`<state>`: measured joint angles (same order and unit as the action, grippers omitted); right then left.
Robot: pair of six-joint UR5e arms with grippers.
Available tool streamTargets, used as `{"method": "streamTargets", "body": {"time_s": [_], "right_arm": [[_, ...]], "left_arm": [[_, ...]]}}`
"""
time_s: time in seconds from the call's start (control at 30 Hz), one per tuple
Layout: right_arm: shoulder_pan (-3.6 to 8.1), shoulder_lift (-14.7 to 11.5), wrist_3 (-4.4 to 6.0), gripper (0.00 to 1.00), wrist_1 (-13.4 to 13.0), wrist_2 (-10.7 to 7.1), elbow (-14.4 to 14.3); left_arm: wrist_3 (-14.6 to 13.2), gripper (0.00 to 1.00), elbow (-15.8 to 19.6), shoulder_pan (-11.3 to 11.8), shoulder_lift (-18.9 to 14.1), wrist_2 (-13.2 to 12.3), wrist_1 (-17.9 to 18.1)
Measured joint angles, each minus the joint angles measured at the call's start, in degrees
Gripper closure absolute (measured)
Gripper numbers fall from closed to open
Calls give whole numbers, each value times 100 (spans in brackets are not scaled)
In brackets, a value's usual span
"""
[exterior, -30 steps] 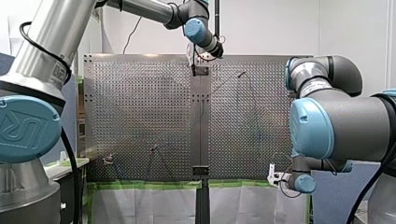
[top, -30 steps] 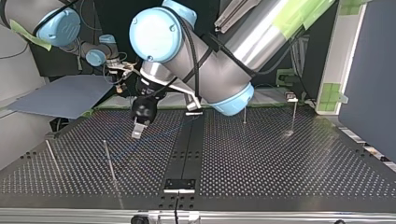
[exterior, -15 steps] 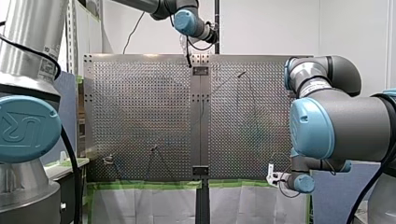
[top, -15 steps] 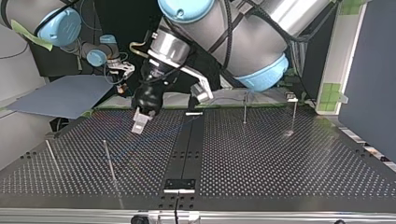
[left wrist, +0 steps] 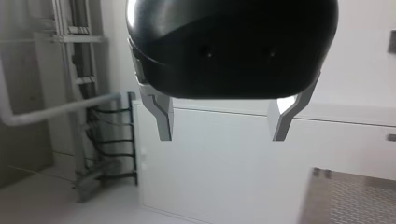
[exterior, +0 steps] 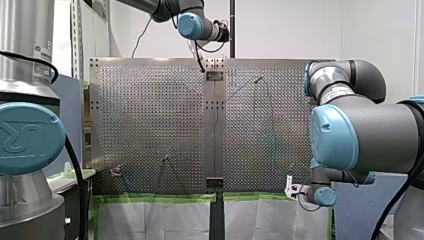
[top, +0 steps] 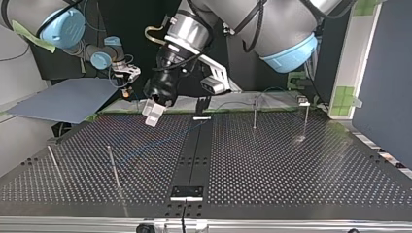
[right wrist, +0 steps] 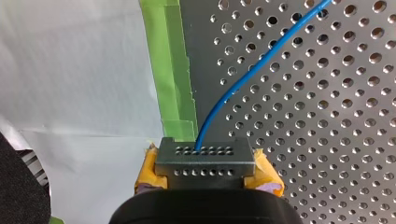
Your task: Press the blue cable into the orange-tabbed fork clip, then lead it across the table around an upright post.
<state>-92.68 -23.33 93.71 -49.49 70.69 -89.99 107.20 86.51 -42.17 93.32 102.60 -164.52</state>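
Observation:
My right gripper [right wrist: 204,161] is shut on the blue cable [right wrist: 243,77], its yellow pads clamped on the cable's end just off the taped table edge. From there the cable runs out over the perforated table and shows faintly in the top view [top: 160,141]. The right gripper [top: 127,80] sits at the top view's far left. My left gripper [top: 154,114] hangs tilted above the far side of the table, clear of the cable. In the left wrist view it [left wrist: 223,126] is open with nothing between its grey fingers [left wrist: 162,121]. A small clip [exterior: 116,171] sits at the front view's lower left.
Thin upright posts stand on the table: two at the top view's left [top: 113,167] [top: 52,162] and two at its right [top: 254,116] [top: 306,119]. A black strip [top: 194,155] runs down the table's middle. Green tape [right wrist: 173,70] lines the edge.
My left arm has lifted and swung, carrying its open gripper up off the table and tilting it away. The right gripper and the cable have stayed put.

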Motion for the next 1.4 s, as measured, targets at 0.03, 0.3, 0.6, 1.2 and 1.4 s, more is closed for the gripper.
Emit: {"method": "streamTargets", "body": {"time_s": [0.03,0.3,0.6,1.2,1.4], "right_arm": [[0,0,0,100,0,0,0],[-11,-1,-7,100,0,5,8],[-16,-1,-13,100,12,6,15],[-24,3,-26,100,26,7,19],[-26,2,-29,100,26,7,21]], "left_arm": [[1,0,75,-1,63,0,75],[7,0,549,0,477,118,548],[131,0,1001,0,539,491,1003],[186,0,2015,-4,540,660,2013],[186,0,2358,-9,541,660,2357]]}}
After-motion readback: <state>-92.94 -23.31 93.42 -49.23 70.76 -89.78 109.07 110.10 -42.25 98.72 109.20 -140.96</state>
